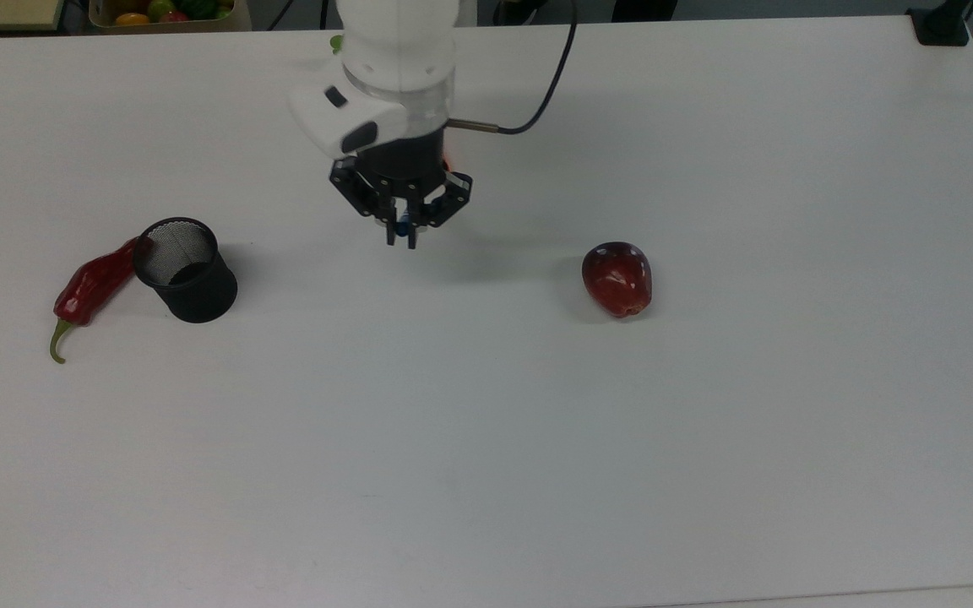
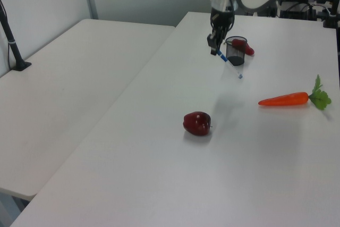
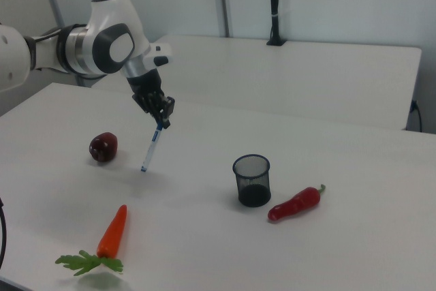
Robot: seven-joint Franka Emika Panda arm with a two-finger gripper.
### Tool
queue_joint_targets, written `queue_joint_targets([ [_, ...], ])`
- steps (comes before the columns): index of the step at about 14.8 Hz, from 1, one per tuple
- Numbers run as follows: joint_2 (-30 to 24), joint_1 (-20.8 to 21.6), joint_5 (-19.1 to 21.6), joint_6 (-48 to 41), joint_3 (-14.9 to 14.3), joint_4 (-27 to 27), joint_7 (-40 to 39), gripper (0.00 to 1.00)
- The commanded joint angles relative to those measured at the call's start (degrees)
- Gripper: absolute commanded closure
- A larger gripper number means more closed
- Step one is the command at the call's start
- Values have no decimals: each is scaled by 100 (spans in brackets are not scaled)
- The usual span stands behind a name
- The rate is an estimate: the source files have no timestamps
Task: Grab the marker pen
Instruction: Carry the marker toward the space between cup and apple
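The marker (image 3: 152,146) hung in the air above the surface (image 1: 537,439), gripped at its upper end by the end effector (image 3: 160,121), whose 2 fingers were closed on the barrel. In the right view it slanted down toward the right view's left, its blue lower tip clear of the surface. In the left view the marker (image 2: 228,65) ran down to the left view's right from the end effector (image 2: 214,50), its white barrel crossing in front of the cup (image 2: 236,50). In the top view the end effector (image 1: 402,232) pointed almost straight down, and just a blue spot of the marker (image 1: 401,226) showed between the fingers.

The cup (image 1: 186,270), black mesh and upright, stood well apart toward the top view's left. A red chili (image 1: 91,287) lay against its far side there, stem pointing to the lower left. In the right view the chili (image 3: 295,203) lay just beside the cup (image 3: 252,180), on the right view's right.

An apple (image 1: 617,278), dark red, sat well apart on the top view's right. A carrot (image 3: 109,235) with green leaves lay near the front edge in the right view; in the left view the carrot (image 2: 287,99) lay on the left view's right.
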Motion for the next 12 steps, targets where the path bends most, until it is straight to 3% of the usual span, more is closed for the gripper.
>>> queue_joint_targets([
  [1,207,27,54,-241,148,-49,-126,88],
  [9,735,133,-8,-153,192,-40,-126,88],
  [12,753,133,-34,-153,192,-31,-135,78],
])
